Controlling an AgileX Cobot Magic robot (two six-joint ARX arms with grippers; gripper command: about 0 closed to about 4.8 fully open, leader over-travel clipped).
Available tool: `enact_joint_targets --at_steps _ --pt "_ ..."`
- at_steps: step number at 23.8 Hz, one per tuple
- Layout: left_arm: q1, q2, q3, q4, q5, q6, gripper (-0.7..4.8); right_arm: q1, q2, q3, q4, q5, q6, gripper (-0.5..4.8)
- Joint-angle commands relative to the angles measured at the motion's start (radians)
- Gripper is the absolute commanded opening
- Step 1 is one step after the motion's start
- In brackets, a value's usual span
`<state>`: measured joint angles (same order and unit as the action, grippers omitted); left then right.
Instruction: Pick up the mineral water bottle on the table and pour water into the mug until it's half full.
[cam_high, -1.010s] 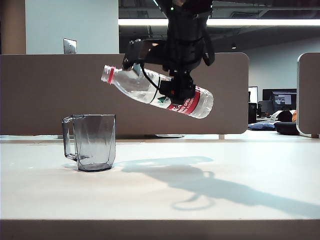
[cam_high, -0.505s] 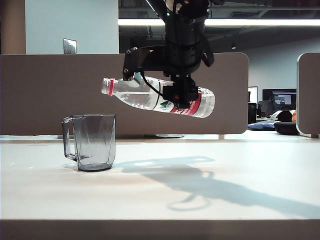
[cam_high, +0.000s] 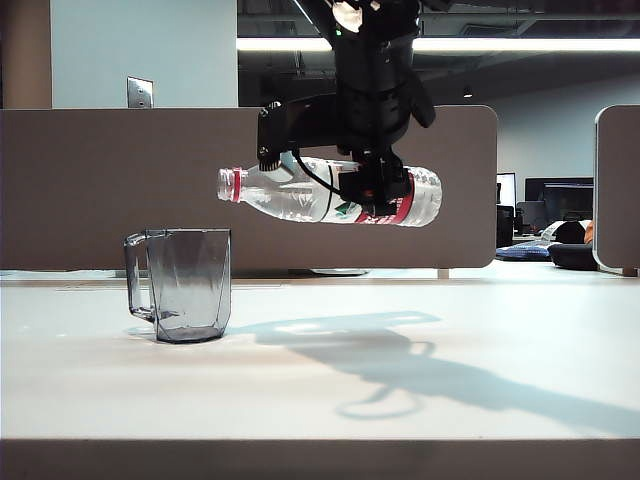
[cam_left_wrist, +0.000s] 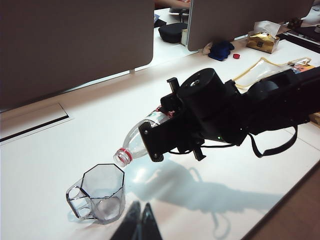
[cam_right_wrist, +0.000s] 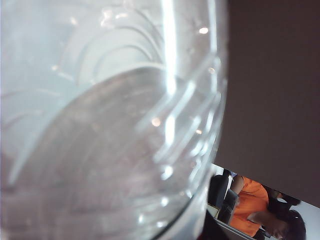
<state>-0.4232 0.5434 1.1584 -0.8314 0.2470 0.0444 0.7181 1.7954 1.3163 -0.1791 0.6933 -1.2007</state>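
My right gripper (cam_high: 376, 192) is shut on the mineral water bottle (cam_high: 290, 195), gripping it at the label and holding it in the air almost level. Its red-ringed mouth (cam_high: 226, 185) points left, above the right rim of the mug (cam_high: 182, 283). The smoky mug stands on the table (cam_high: 450, 330) with its handle to the left. No stream of water shows at the mouth. In the left wrist view the bottle (cam_left_wrist: 134, 143) hangs over the mug (cam_left_wrist: 101, 195), and my left gripper (cam_left_wrist: 140, 225) is shut and empty beside the mug. The bottle's ribbed wall (cam_right_wrist: 100, 125) fills the right wrist view.
A brown partition (cam_high: 100, 180) runs behind the table. The right arm's shadow (cam_high: 400, 365) lies across the tabletop right of the mug. Beyond the partition are other desks with bags and boxes (cam_left_wrist: 262, 40), and a person in orange (cam_right_wrist: 250, 200).
The right wrist has rolled. The bottle went from mouth tilted up to almost level, its mouth dropping and shifting slightly right. The mug has not moved.
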Motion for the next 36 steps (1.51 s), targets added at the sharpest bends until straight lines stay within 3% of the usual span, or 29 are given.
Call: enact_joint_targets --at_steps 1,36 --pt "-0.008 -0.001 0.004 -0.005 0.004 -0.004 -0.05 -0.002 -0.011 0.014 0.042 0.023 -0.018 2.73" --pt "-0.022 -0.001 0.004 -0.027 0.004 -0.004 -0.05 -0.002 -0.009 0.029 0.101 0.045 -0.1 2.73"
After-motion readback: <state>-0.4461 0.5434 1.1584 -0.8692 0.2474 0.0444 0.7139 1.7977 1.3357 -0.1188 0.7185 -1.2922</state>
